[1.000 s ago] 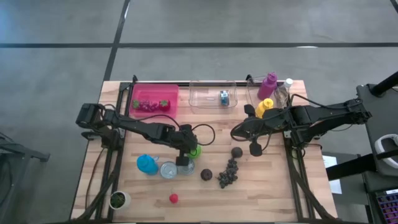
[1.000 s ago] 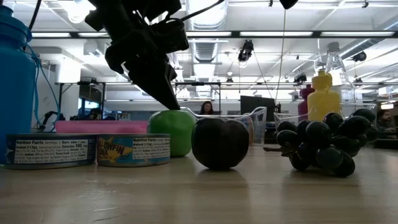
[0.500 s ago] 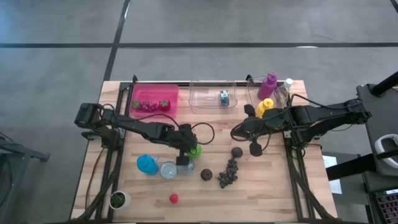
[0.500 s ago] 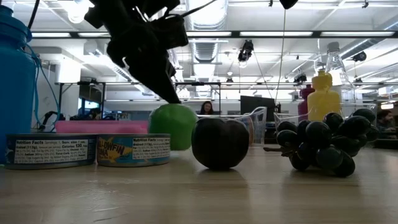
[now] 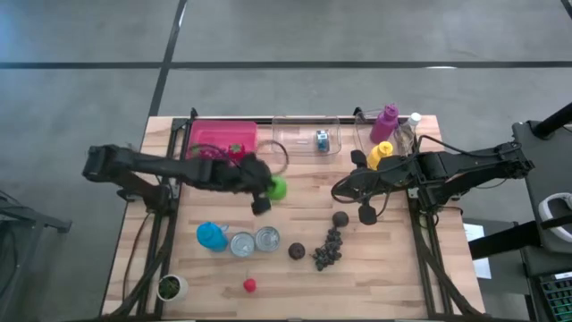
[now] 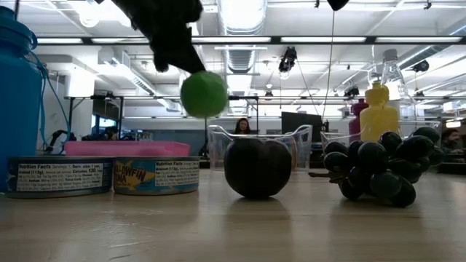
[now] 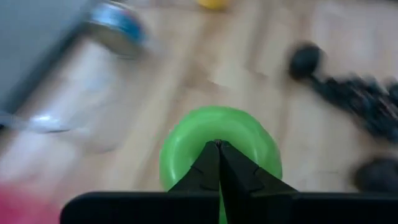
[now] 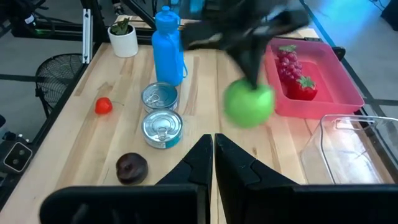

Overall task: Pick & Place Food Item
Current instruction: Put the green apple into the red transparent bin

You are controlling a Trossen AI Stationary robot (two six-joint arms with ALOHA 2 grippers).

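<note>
The table [image 5: 393, 268] is made of light wood. Around it the floor [image 5: 286, 36] is grey with dark lines. Far behind, the room is big, with long bright ceiling lights [image 6: 378, 38], pipes and desks.

Bright overhead lighting; left wrist view motion-blurred.

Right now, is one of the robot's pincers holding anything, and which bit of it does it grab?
Yes. The left pincer holds the green apple by its top, lifted off the table. The right pincer is shut and holds nothing.
</note>
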